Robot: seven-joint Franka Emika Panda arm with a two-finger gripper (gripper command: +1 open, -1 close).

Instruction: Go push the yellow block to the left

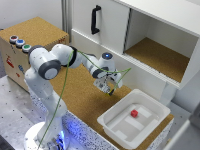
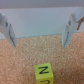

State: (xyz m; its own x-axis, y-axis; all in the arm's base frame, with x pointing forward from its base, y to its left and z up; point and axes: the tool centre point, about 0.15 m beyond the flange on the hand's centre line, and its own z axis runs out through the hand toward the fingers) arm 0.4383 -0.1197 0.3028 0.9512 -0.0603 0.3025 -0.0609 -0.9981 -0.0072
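Yellow block (image 2: 43, 73) near camera, apart from wide-spread gripper (image 2: 40, 31).

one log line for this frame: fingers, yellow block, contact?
gripper: fingers open, empty | yellow block: on cork surface, outside the fingers' gap, untouched | red cube: in white tray | push: not begun

A small red cube (image 1: 134, 113) sits in a white tray (image 1: 114, 129) below an open cabinet (image 1: 160, 55).

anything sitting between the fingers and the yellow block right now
Nothing visible does. In the wrist view the yellow block lies alone on bare cork, with the open gripper above it and only cork in the gap. The exterior view only partly shows the block.
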